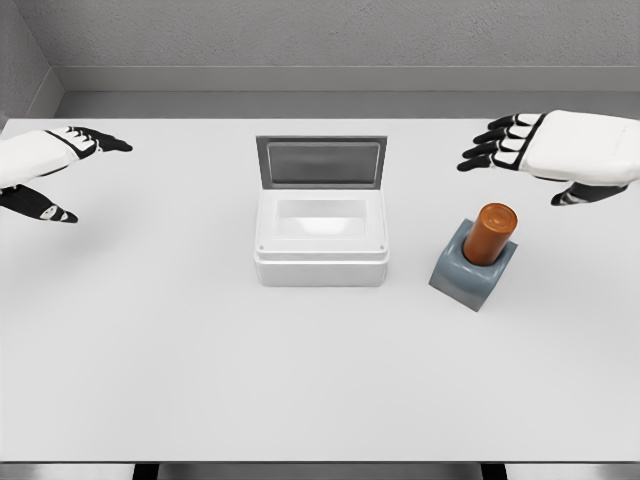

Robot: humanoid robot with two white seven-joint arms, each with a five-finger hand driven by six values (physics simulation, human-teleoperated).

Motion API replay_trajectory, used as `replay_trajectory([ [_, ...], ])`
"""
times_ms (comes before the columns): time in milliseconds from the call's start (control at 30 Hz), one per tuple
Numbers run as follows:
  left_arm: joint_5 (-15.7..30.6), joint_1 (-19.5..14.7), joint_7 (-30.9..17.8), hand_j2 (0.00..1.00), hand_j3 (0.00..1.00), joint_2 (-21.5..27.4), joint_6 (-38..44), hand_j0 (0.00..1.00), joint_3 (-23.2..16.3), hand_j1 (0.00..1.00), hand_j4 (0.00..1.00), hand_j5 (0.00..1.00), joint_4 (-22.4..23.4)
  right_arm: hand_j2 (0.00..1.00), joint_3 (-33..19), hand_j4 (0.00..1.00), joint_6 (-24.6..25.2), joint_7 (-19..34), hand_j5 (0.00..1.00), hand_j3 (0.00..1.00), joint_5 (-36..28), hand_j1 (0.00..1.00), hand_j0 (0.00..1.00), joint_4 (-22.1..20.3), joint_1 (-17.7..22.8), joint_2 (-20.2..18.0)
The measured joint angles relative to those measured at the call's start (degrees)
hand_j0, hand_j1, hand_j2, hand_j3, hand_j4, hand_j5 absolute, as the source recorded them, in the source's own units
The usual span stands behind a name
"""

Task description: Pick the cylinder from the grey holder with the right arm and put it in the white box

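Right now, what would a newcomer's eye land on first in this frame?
The orange cylinder stands out first, seated in the grey holder right of centre on the white table. Next comes the white box in the middle, its lid raised at the back. The left hand and right hand hover open at either edge, holding nothing.

Glossy orange cylinder (metallic-looking); matt grey holder.

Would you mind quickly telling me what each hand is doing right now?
Left hand: open, fingers spread, holding nothing, at the table's left edge.
Right hand: open, holding nothing, above and behind the orange cylinder that sits in the grey holder.
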Motion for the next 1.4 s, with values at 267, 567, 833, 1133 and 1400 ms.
replay_trajectory([
  [267,-0.20,0.00,-0.06,1.00,1.00,-0.46,0.00,1.00,-0.08,1.00,1.00,1.00,0.35,1.00,0.05,1.00,0.00,0.00,1.00,1.00,0.13,1.00,1.00,0.00,0.35,0.02],
  [567,-0.32,0.00,-0.37,1.00,1.00,-0.80,0.00,1.00,-0.15,1.00,1.00,1.00,0.47,1.00,5.03,1.00,0.00,0.00,1.00,1.00,2.03,1.00,1.00,0.13,0.53,0.80],
  [833,-0.39,-0.09,-0.41,1.00,1.00,-1.26,0.00,1.00,-0.75,1.00,1.00,1.00,0.40,1.00,7.80,1.00,0.01,0.00,1.00,1.00,5.58,1.00,1.00,1.41,0.44,3.17],
  [1133,-0.38,-0.88,-0.41,1.00,1.00,-1.23,0.00,1.00,-2.07,1.00,1.00,1.00,0.59,1.00,9.12,1.00,0.01,0.00,1.00,1.00,6.55,1.00,1.00,4.34,0.18,4.55],
  [1400,-0.35,-0.88,-0.41,1.00,1.00,-1.21,0.00,1.00,-2.26,1.00,1.00,1.00,1.59,0.99,9.22,0.99,0.01,0.00,0.99,0.99,6.57,0.99,0.99,3.61,0.09,5.05],
])
